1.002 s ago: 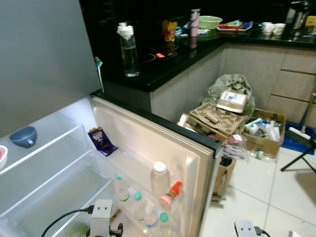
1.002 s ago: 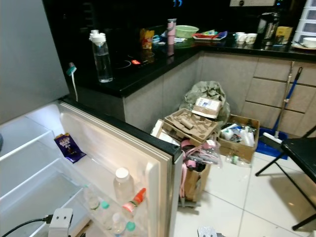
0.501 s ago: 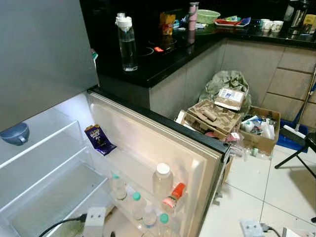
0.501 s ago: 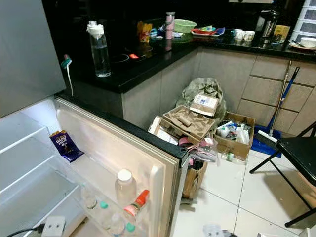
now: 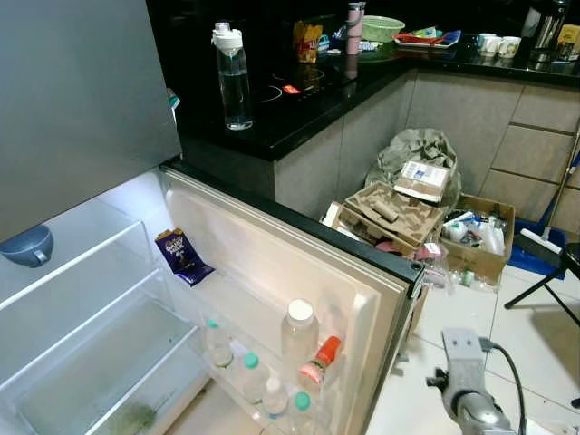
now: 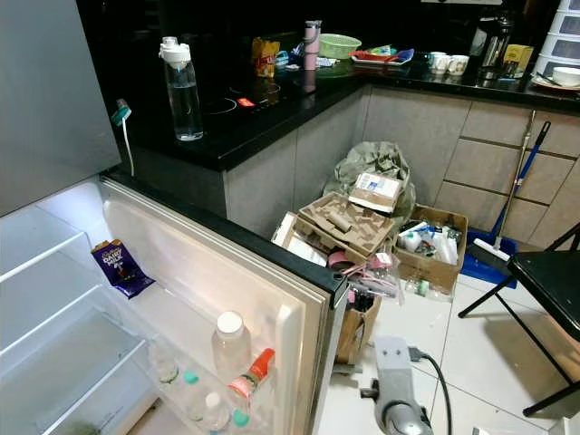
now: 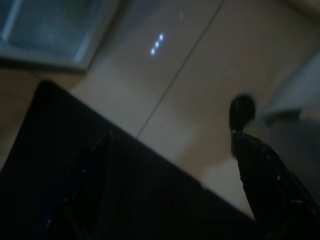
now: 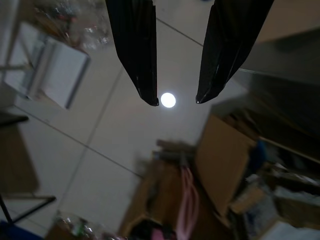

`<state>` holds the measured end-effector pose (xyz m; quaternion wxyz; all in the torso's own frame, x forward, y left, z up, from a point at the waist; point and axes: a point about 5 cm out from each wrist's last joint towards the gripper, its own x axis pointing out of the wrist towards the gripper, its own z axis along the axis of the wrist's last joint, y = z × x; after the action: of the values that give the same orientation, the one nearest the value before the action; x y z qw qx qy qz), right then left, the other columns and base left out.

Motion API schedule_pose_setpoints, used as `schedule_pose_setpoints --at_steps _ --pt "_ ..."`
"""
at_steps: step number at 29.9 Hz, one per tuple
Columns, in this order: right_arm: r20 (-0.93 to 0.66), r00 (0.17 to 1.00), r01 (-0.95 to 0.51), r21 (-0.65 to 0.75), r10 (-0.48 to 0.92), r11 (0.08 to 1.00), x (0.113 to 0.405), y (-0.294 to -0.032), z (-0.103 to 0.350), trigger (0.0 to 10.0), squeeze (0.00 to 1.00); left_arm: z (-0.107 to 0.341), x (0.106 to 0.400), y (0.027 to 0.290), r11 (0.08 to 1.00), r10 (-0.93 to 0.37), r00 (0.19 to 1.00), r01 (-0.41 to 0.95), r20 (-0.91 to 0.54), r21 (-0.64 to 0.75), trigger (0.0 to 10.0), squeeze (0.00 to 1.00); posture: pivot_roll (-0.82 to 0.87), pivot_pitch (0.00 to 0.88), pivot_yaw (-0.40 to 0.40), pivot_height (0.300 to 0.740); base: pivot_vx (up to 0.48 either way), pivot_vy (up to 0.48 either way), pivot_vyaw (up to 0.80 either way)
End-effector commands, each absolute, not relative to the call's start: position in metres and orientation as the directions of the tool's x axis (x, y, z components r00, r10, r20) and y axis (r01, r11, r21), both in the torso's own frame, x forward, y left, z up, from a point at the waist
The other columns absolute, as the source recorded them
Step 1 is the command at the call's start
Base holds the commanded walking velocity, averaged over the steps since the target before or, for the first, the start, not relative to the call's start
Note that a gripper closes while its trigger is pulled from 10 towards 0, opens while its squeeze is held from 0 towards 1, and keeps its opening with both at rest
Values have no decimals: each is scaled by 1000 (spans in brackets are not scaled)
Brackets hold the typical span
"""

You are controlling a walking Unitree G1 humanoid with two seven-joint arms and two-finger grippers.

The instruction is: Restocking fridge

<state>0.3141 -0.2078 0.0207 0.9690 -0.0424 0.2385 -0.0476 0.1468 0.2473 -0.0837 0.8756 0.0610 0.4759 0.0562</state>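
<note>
An open fridge (image 5: 54, 118) with a grey front is seen, its white lit inside holding clear shelves. Its door (image 5: 299, 263) is swung wide. On the door's upper shelf a purple chocolate packet (image 5: 182, 256) is propped. In the lower door rack a white-capped bottle (image 5: 298, 332), a tilted orange-capped bottle (image 5: 319, 360) and small green-capped bottles (image 5: 246, 376) are stood.

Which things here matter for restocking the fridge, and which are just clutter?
Job: open fridge door, bottles in its lower rack, chocolate packet, blue cup on shelf, right claw, open.
Clutter: cardboard pile, mop, black chair.
</note>
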Motion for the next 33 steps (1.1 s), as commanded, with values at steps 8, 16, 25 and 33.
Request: schedule_pose_setpoints --at_steps 8,16,25,33 --pt "-487 864 -127 41 131 991 315 -171 16 10000 0 -101 105 242 986 147 403 9 -903 164 10000 0 -47 99 19 740 0 0 0" --pt "-488 776 -333 222 400 916 307 -140 9 10000 0 -104 130 199 992 101 421 25 -902 123 10000 0 -44 104 16 740 0 0 0" --pt "-381 656 -434 516 651 739 299 -117 12 10000 0 -104 118 215 991 101 424 32 -900 126 10000 0 -48 104 23 740 0 0 0" --pt "-541 766 -108 423 346 900 290 -157 -9 10000 0 -106 110 218 991 111 401 18 -909 129 10000 0 -43 107 19 740 0 0 0"
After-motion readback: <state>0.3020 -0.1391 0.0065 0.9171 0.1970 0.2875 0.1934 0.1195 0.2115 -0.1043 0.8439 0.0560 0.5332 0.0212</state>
